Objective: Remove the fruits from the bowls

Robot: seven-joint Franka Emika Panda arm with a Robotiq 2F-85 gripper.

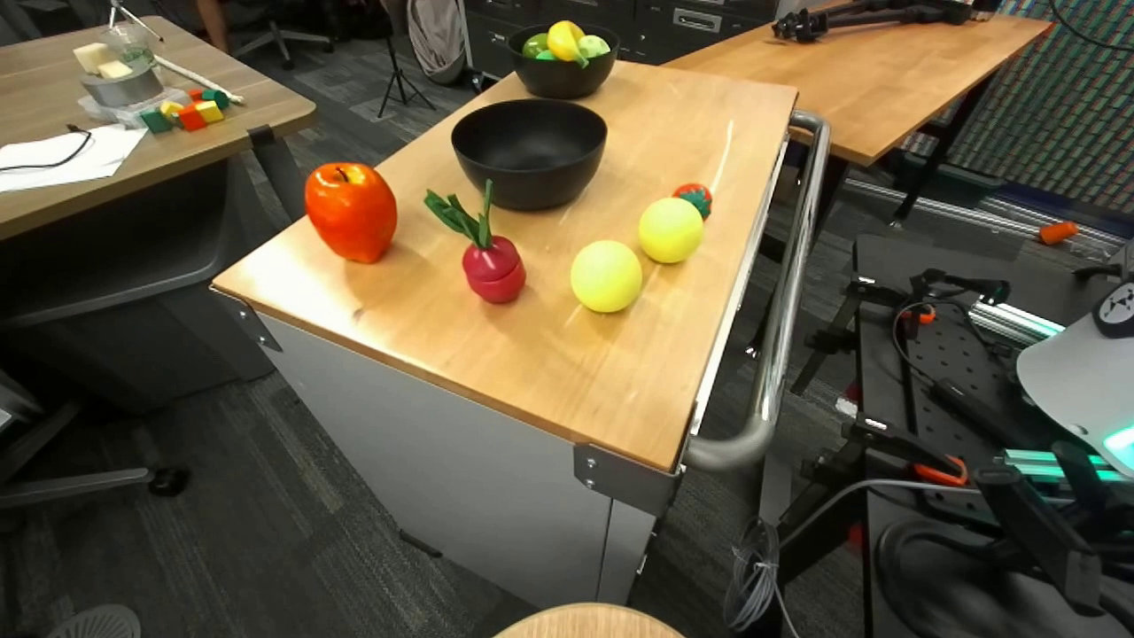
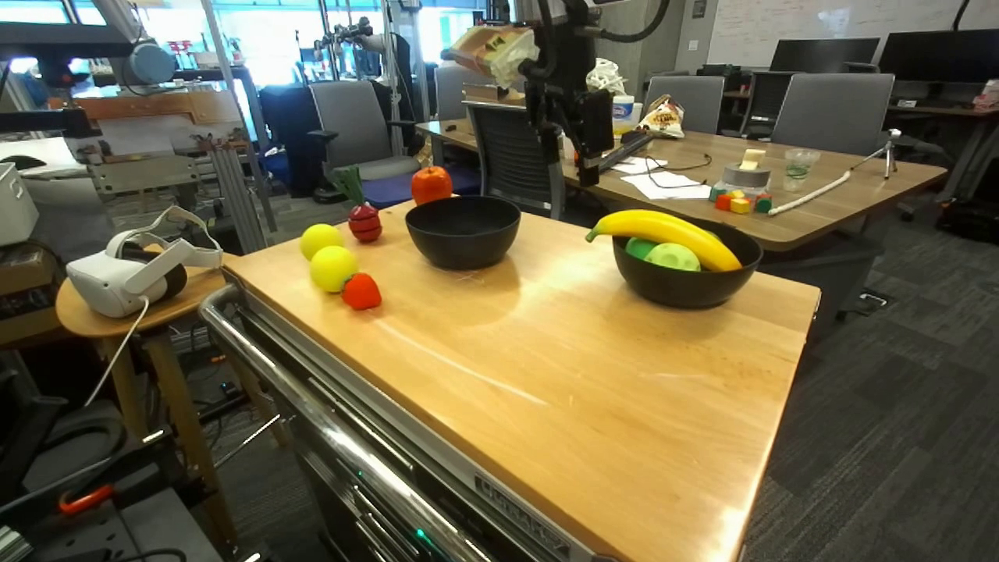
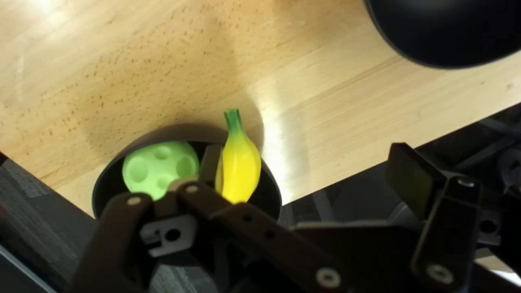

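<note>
Yellow and green-tipped, the banana (image 2: 663, 229) curves across a black bowl (image 2: 683, 291).

The black two-fingered gripper (image 3: 312, 169) has its jaws spread wide, a broad gap lying between its flat, block-shaped black fingertips (image 3: 411, 179). Behind those fingertips run hinged dark links (image 3: 443, 244) fixed with round silver bolt heads (image 3: 327, 277). In an exterior view the gripper hangs pointing down, fingertips lowermost, with the dark, bulky wrist (image 2: 574, 51) directly above it; in so much black, its exact tilt is hard to judge.
</note>
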